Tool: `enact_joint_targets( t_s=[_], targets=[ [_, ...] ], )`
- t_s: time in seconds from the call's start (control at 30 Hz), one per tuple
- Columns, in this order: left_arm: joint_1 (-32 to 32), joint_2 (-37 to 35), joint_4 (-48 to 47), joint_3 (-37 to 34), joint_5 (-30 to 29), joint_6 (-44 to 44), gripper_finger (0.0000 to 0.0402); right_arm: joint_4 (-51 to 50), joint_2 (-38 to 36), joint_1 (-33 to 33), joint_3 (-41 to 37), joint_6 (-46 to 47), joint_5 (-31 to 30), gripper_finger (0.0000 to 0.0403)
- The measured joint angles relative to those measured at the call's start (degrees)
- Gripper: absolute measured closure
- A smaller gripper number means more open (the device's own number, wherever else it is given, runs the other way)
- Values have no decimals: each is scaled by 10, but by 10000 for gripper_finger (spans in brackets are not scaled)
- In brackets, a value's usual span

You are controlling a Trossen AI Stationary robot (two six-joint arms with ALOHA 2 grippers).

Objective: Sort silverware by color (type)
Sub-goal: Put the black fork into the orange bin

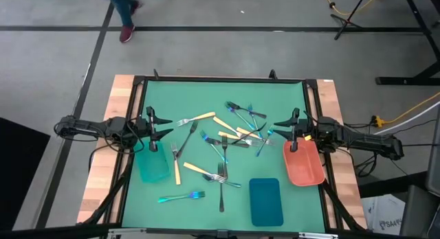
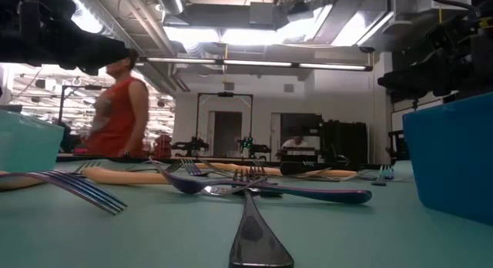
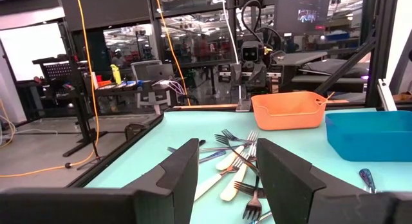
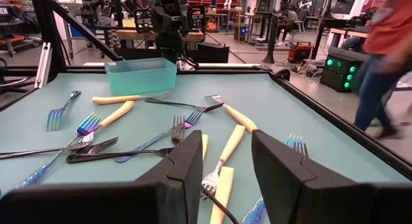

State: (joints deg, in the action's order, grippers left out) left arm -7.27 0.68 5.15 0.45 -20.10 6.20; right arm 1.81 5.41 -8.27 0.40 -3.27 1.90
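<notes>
The silverware (image 1: 230, 136) lies scattered flat on the green mat: silver forks with tan handles (image 1: 196, 119), iridescent blue-teal ones (image 1: 182, 196) and dark ones (image 1: 221, 187). My left gripper (image 1: 165, 127) hovers open at the mat's left side, above the teal tray (image 1: 152, 165), pointing toward the pile. My right gripper (image 1: 280, 129) hovers open at the right side, by the salmon tray (image 1: 303, 162), facing the pile. In the left wrist view the open gripper (image 3: 226, 150) frames forks (image 3: 241, 163); in the right wrist view the open gripper (image 4: 226, 143) stands above tan-handled forks (image 4: 225, 153).
A blue tray (image 1: 265, 201) sits near the mat's near edge, right of centre. A dark fork (image 2: 258, 229) and an iridescent fork (image 2: 77, 187) lie closest to the low camera. A black frame (image 1: 220, 80) rims the mat. A person (image 2: 119, 106) walks beyond the far edge.
</notes>
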Motion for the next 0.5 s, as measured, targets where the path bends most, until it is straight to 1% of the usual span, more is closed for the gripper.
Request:
enact_joint_targets(
  t_s=[0.27, 0.5],
  targets=[
    [0, 0, 0, 0, 0, 0, 250, 14, 0, 0, 0, 15, 3, 281],
    [0, 0, 0, 0, 0, 0, 250, 15, 0, 0, 0, 131, 7, 281]
  ],
)
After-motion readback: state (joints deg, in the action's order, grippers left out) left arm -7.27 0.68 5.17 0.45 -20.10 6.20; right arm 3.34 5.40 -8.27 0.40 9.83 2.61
